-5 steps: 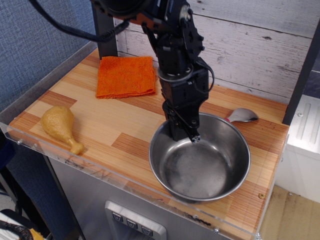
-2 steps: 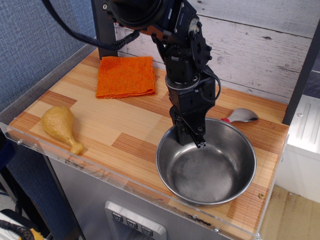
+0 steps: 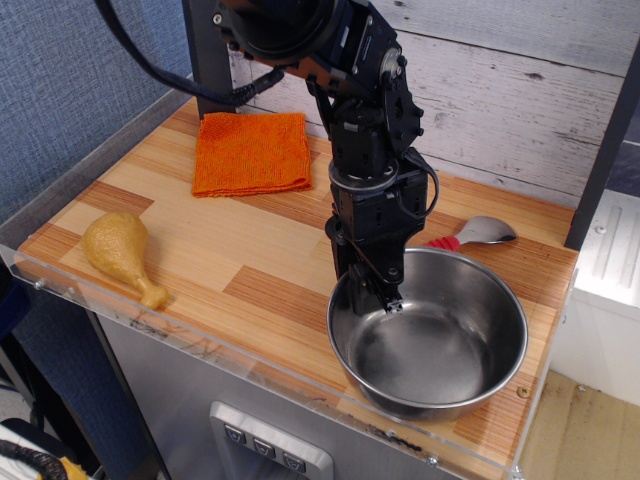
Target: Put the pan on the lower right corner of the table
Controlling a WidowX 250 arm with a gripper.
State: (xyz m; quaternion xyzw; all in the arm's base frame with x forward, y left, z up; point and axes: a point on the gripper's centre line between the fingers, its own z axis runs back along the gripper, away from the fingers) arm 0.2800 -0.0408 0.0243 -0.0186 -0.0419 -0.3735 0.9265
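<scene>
The pan (image 3: 430,345), a large shiny steel bowl, sits on the wood-plank table (image 3: 230,260) near its front right corner. My black gripper (image 3: 368,282) reaches down from above and is shut on the pan's left rim, with one finger inside the bowl and the other outside it. The pan's right edge lies close to the table's right rim.
A red-handled metal spoon (image 3: 478,233) lies just behind the pan. An orange cloth (image 3: 251,152) lies at the back left. A toy chicken drumstick (image 3: 121,251) lies at the front left. A clear acrylic rim edges the table front.
The gripper has dragged the pan to the right and toward the front edge, uncovering the spoon's red handle behind it.
</scene>
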